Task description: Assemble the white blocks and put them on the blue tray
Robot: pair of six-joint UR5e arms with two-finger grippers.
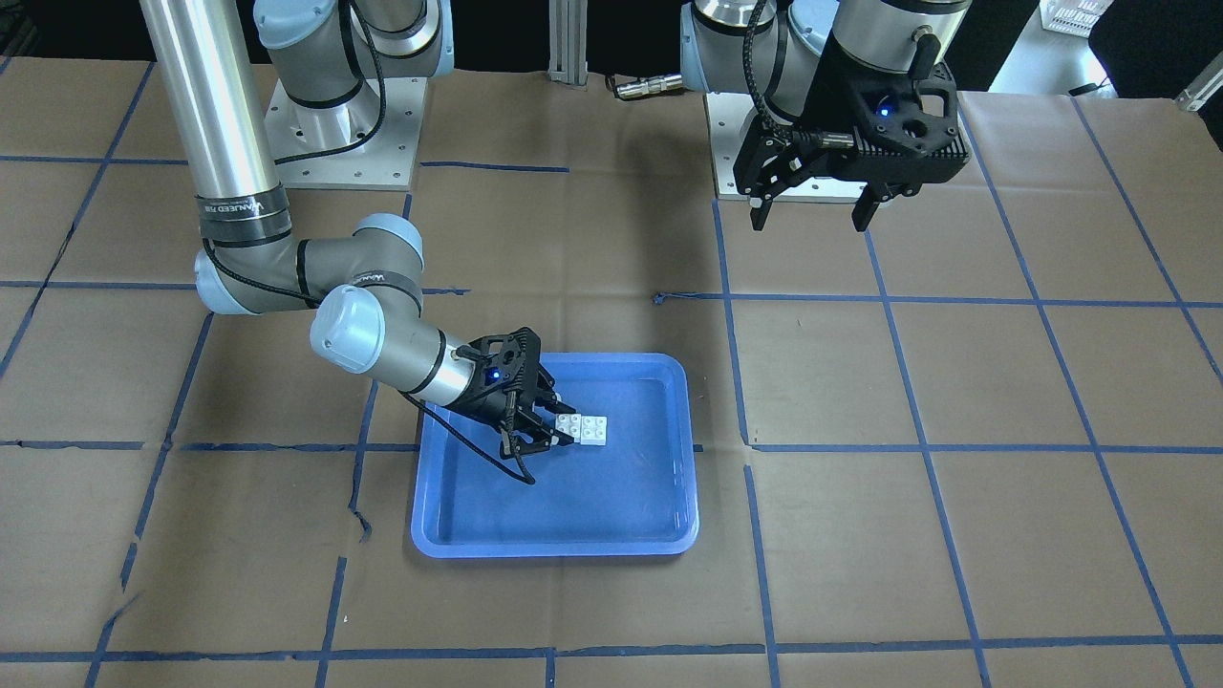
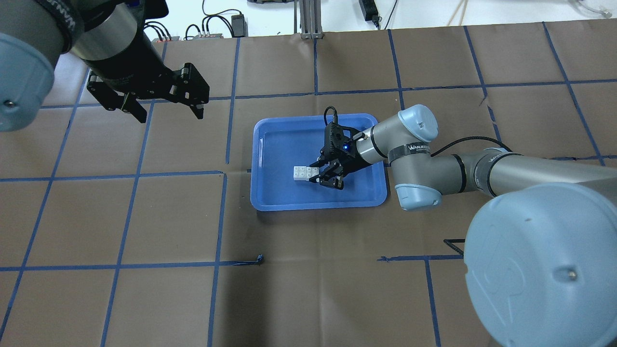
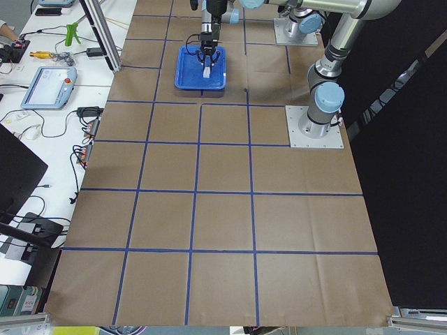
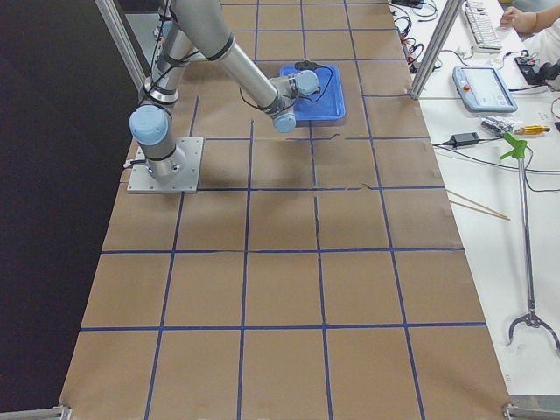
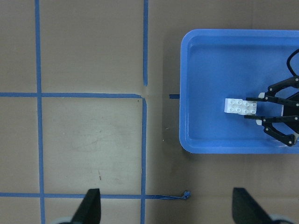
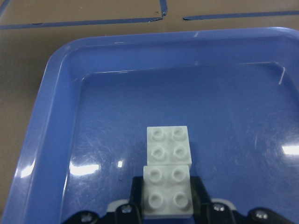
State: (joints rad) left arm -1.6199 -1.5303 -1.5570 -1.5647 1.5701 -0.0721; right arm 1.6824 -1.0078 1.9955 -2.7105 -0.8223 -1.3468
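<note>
Two white blocks (image 1: 585,429) lie end to end on the floor of the blue tray (image 1: 549,549), studs up. In the right wrist view the near block (image 6: 167,193) sits between my right gripper's fingers and the far block (image 6: 168,144) touches its front end. My right gripper (image 1: 556,430) reaches low into the tray, its jaws against the near block's two sides. The overhead view shows the same: blocks (image 2: 301,172), right gripper (image 2: 312,173), tray (image 2: 318,206). My left gripper (image 2: 166,113) hangs open and empty above the table, far from the tray (image 5: 187,93).
Brown paper with a blue tape grid covers the table (image 2: 168,217). The two arm bases (image 1: 344,124) stand at the robot's edge. A side bench with tools and a tablet (image 3: 49,87) runs beyond the table's far edge.
</note>
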